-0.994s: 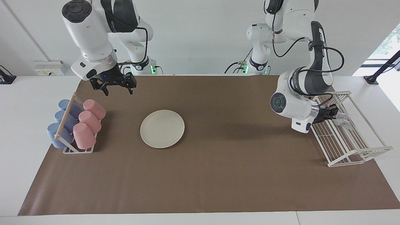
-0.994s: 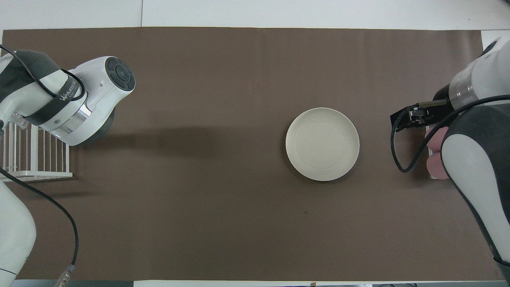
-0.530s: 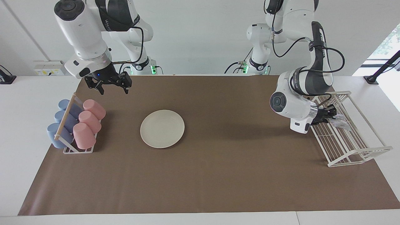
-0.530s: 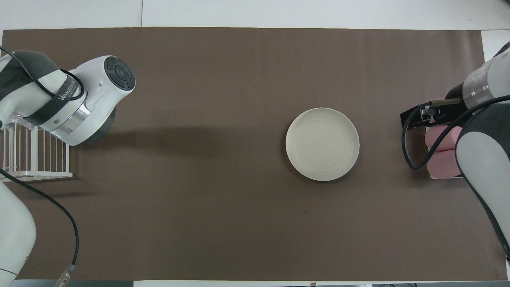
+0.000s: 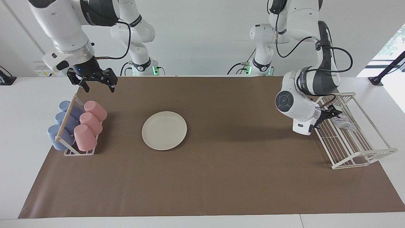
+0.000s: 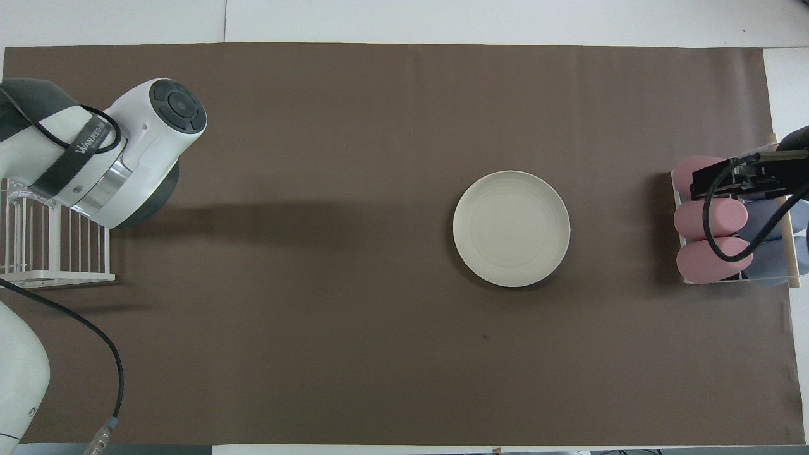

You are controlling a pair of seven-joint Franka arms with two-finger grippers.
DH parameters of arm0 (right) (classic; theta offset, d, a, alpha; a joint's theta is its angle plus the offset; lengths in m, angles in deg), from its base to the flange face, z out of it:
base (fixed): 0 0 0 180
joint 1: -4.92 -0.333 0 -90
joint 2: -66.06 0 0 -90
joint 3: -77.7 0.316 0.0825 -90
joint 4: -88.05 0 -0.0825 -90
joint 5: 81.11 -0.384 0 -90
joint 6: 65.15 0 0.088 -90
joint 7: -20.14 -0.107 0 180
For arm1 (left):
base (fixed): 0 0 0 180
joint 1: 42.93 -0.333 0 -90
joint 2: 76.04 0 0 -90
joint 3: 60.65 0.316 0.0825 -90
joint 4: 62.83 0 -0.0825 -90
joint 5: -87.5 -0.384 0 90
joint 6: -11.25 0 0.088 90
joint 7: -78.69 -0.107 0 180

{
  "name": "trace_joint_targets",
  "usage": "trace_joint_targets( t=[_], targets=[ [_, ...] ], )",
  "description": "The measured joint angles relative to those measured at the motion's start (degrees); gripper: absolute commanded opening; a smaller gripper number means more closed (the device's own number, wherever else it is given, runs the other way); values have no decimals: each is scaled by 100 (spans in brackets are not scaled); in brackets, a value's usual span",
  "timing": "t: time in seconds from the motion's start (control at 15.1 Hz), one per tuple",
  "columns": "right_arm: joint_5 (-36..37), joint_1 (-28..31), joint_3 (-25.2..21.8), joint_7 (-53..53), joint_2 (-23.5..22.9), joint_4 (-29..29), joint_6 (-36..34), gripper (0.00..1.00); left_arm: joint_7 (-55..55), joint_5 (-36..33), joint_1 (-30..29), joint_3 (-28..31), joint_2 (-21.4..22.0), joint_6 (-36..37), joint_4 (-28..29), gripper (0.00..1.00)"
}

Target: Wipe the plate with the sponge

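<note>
**Materials and finishes, taken from the plate outward**

Plate (image 5: 164, 130): cream-white, smooth, matt to faintly satin, with fine concentric rings in its floor; looks like ceramic or hard plastic.

Table cover (image 5: 221, 177) beneath the plate: brown paper, matt, with faint lengthwise creases.

Cups (image 5: 90, 125), beside the plate toward the right arm's end: pink and blue, smooth matt plastic by the look of it, in a white wire holder (image 5: 79, 152) with a pale wooden bar (image 5: 65, 118).

Wire rack (image 5: 354, 142), well apart from the plate toward the left arm's end: white coated wire, slight sheen.

Sponge (image 5: 345, 122), on that rack: silvery, shiny, crinkled mesh.

Arm casings (image 5: 294, 106): glossy white plastic, dark matt bands, black rubbery cables.
</note>
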State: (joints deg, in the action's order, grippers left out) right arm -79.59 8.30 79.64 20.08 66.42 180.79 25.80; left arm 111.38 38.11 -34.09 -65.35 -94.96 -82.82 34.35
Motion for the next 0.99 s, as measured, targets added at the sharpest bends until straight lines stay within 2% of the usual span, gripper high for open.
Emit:
trace_joint_targets(
  t=[0.13,0.33,0.6,0.8,0.99],
  targets=[
    [-1,7,-193,147,0,0,0,100,-97,850,-127,5,163,-97,-282,100],
    [-1,-1,-208,162,0,-42,0,100,-328,2266,-318,21,428,-107,-731,100],
    [-1,-3,-181,162,0,-98,0,100,-958,3787,-625,36,882,-99,-932,100],
    [-1,-13,-175,162,0,-112,0,100,-1529,4502,-904,47,1326,66,-931,100],
    [0,-35,-169,162,0,-113,0,100,-1696,4699,-920,14,1686,624,-920,100]
  ],
)
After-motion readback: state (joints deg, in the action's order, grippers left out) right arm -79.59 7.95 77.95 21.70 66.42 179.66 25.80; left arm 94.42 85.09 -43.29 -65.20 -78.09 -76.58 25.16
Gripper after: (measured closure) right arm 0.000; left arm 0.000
